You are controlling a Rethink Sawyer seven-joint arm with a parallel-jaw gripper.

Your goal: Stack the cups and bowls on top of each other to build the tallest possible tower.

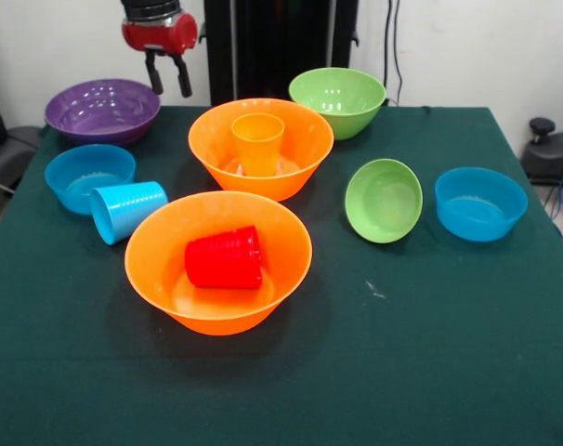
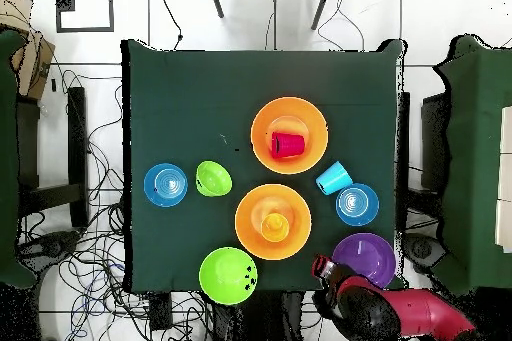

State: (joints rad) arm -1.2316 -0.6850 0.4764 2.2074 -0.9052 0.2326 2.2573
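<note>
An orange cup (image 1: 258, 142) (image 2: 275, 226) stands upright in the far large orange bowl (image 1: 305, 158) (image 2: 250, 207). In the near large orange bowl (image 1: 161, 269) (image 2: 305, 122) a red cup (image 1: 225, 257) (image 2: 288, 144) lies on its side. The light blue cup (image 1: 126, 209) (image 2: 333, 177) lies tipped on the cloth beside a small blue bowl (image 1: 88, 177) (image 2: 358, 205). The purple bowl (image 1: 102, 110) (image 2: 364, 257) sits at the far left. My gripper (image 1: 168, 76) (image 2: 322, 266) hangs open above the table's far edge, just right of the purple bowl, holding nothing.
A large green bowl (image 1: 337, 100) (image 2: 228, 275) sits at the back. A small green bowl (image 1: 384, 200) (image 2: 212, 178) is tilted on its edge right of centre, with another small blue bowl (image 1: 480, 203) (image 2: 165, 184) to its right. Dark green cloth (image 1: 402, 353) covers the table.
</note>
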